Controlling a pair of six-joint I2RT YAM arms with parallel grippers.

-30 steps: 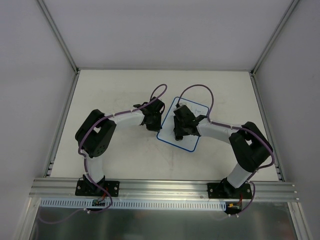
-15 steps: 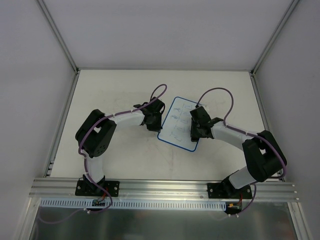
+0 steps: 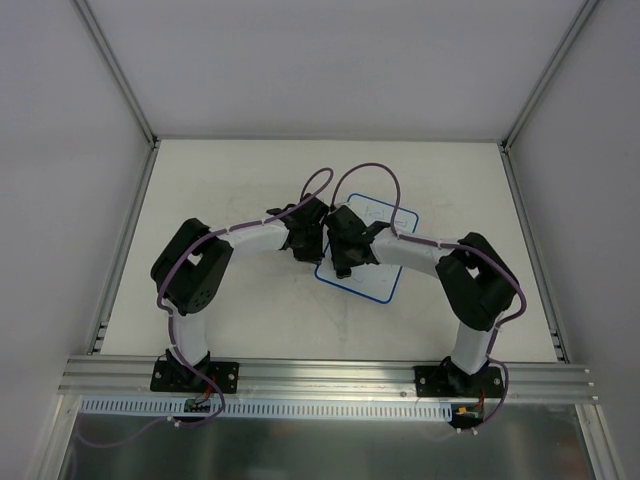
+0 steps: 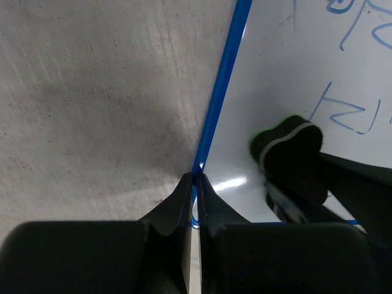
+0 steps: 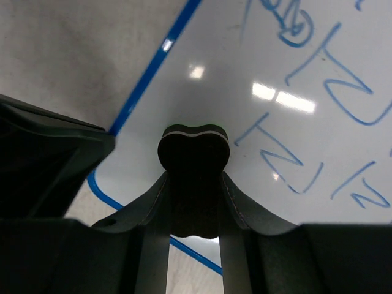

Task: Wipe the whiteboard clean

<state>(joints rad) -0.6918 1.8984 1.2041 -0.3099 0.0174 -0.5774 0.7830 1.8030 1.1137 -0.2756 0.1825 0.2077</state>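
Observation:
The whiteboard (image 3: 378,282) lies flat on the table, blue-rimmed, with blue handwritten marks (image 5: 334,86) on its face. My left gripper (image 3: 305,234) is shut on the board's left rim; the blue edge (image 4: 220,92) runs in between its closed fingertips (image 4: 195,179). My right gripper (image 3: 341,262) is shut on a dark eraser block (image 5: 194,147) with a pale stripe. The block presses on the board near its left edge, close to the left gripper. The left wrist view shows the eraser (image 4: 288,153) beside blue marks (image 4: 343,113).
The pale tabletop (image 3: 230,180) is boxed in by white walls with metal corner posts. An aluminium rail (image 3: 320,375) carries both arm bases at the near edge. Purple cables (image 3: 365,175) arch over both wrists.
The right gripper with the eraser swept to the board's right side, then back across to its left edge beside the left gripper. The left arm and the board stayed still.

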